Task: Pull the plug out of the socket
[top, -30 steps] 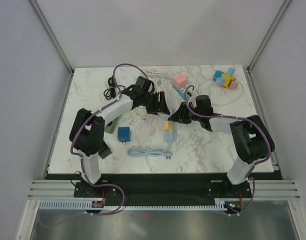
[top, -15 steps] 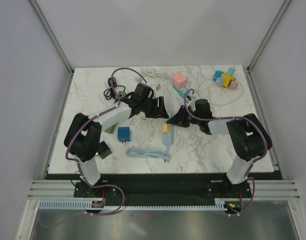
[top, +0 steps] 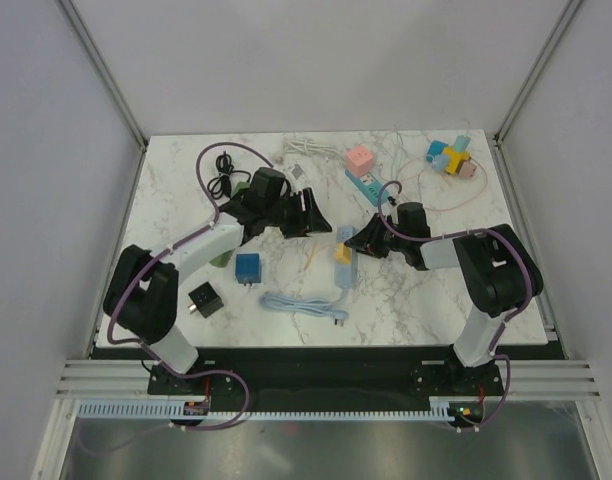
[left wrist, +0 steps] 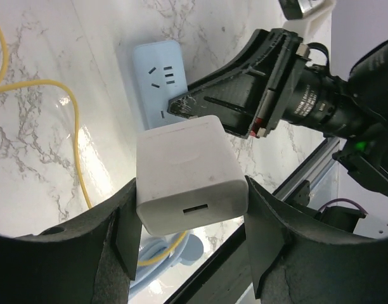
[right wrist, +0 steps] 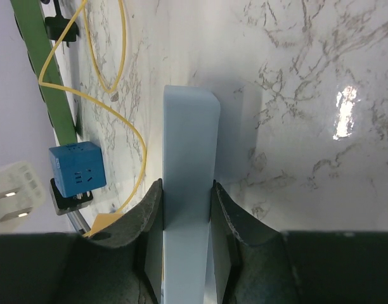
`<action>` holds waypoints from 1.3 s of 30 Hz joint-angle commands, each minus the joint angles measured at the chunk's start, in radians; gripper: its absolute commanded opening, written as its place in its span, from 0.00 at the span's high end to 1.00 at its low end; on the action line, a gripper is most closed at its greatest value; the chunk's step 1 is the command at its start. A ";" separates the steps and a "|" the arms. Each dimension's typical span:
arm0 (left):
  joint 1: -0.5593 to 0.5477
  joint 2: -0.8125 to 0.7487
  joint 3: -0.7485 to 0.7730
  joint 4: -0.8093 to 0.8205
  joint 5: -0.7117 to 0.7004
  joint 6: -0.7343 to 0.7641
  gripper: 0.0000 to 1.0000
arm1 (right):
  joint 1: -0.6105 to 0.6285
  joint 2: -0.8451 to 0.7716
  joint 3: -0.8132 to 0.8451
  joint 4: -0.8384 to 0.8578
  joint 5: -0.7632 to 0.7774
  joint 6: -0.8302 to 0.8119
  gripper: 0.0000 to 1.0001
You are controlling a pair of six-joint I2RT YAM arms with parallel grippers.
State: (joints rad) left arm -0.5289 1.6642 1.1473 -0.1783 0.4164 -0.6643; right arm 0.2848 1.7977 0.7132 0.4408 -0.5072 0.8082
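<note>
Only the left wrist view shows the left gripper (left wrist: 191,187) clamping the white plug (left wrist: 181,158), off the socket (left wrist: 157,69). The right gripper (right wrist: 184,190) pinches that socket. Marble table (top: 426,300), grey walls (top: 316,60).

Left arm's elbow now stands further left, baring the black cube (top: 201,299); left gripper (top: 316,215) with white plug (left wrist: 189,180) sits slightly further left, while right gripper (top: 358,243) and blue socket strip (top: 342,268) lie slightly further right.
</note>
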 commanded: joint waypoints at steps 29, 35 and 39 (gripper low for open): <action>0.020 -0.666 -0.466 -0.570 -0.490 -0.253 0.89 | -0.004 -0.049 -0.027 -0.059 0.055 -0.155 1.00; 0.062 -0.630 -0.477 -0.578 -0.540 -0.274 0.80 | -0.004 -0.058 -0.029 -0.060 0.053 -0.161 1.00; 0.081 -0.626 -0.480 -0.581 -0.576 -0.279 0.47 | -0.001 -0.058 -0.026 -0.065 0.053 -0.165 1.00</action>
State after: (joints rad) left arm -0.4622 1.0378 0.6640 -0.7620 -0.0914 -0.8917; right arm 0.2840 1.7329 0.7052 0.3748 -0.4774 0.7292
